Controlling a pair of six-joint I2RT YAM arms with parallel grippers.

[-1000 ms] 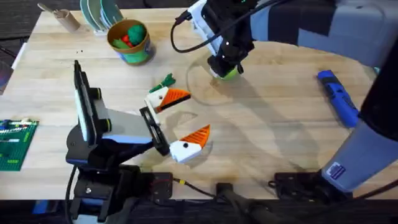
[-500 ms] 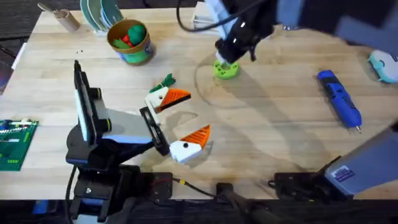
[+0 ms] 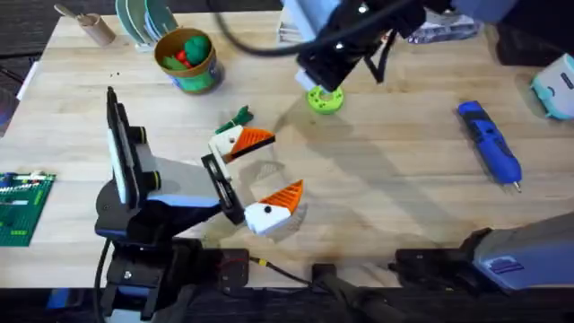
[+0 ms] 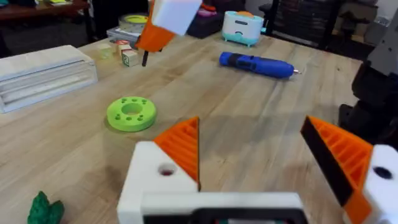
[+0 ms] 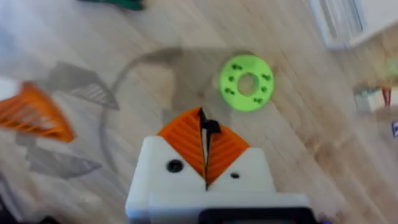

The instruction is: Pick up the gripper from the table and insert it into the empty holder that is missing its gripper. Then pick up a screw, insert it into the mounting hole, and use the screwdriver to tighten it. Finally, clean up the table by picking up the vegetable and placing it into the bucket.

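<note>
My left gripper (image 3: 258, 175) rests open low on the table; each white finger (image 4: 163, 180) carries an orange ribbed wedge, and one has a round hole in its face. My right gripper (image 5: 204, 124) hangs above the table, just beyond the lime-green disc (image 3: 325, 99), pads shut on a thin black screw (image 5: 210, 127); the left wrist view shows it (image 4: 158, 28) with the screw pointing down. The green vegetable (image 3: 238, 118) lies beside the left gripper's far finger. The blue screwdriver (image 3: 489, 144) lies at the right. The bucket (image 3: 202, 79) stands at the back left.
Teal plates (image 3: 143, 18) stand behind the bucket, which holds a green ball and something red. A white box (image 4: 43, 71) and small blocks (image 4: 127, 55) sit at the far edge. A green brick plate (image 3: 22, 206) is at the left edge.
The right gripper has risen off the lime-green disc and drifted slightly back, leaving the disc uncovered. The left arm has stayed still.
</note>
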